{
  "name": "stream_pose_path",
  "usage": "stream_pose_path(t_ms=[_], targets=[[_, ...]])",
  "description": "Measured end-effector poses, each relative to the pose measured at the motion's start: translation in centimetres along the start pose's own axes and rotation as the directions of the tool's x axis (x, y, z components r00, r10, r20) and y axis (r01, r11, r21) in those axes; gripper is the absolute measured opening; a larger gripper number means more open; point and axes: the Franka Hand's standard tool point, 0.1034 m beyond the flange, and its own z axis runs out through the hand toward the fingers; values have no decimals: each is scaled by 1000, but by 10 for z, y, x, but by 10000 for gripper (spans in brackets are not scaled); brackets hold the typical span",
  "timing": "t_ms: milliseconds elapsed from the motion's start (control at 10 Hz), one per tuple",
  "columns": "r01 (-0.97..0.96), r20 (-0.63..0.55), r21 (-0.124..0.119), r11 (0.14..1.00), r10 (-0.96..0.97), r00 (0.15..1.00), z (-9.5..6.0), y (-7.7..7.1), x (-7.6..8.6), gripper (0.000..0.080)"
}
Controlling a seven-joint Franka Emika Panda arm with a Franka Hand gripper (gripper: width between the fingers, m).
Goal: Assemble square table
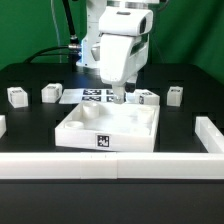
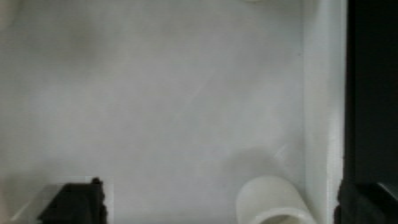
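**Pincer [image 2: 222, 203] wide open over the slab**

Its black fingers [image 2: 75, 202] stand fully apart, empty, over the square table slab [image 2: 160, 100] beside a round corner socket [image 2: 276, 200]. The slab lies mid-worktop [image 1: 30, 120], before the marker board [image 1: 88, 96]. Legs [image 1: 50, 92] lie loose behind, apart from the slab. A low wall [image 1: 110, 166] runs in front.

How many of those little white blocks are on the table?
4, across the exterior view: far-left leg, inner-left leg, inner-right leg, far-right leg. Others may be hidden.
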Motion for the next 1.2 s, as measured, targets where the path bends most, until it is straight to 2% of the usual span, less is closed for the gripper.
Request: stream_pose_path(t_ms=[100,200,300,400,600,800,1000,1100,1200], targets=[[0,0,0,1000,0,1000,0,0,0,650],[42,-3,-12,999,-42,999,4,-4,0,650],[77,-11,-16,997,-77,997,11,-14,-6,650],[93,-15,-11,996,-93,996,20,-25,-13,650],[94,-15,23,995,-94,995,37,-28,-24,650],[81,-17,41,996,-81,997,46,-34,-20,650],[82,-19,40,996,-81,997,48,-34,-19,650],[82,-19,40,996,-81,997,48,-34,-19,519],[82,-19,40,996,-81,997,48,-34,-19,519]])
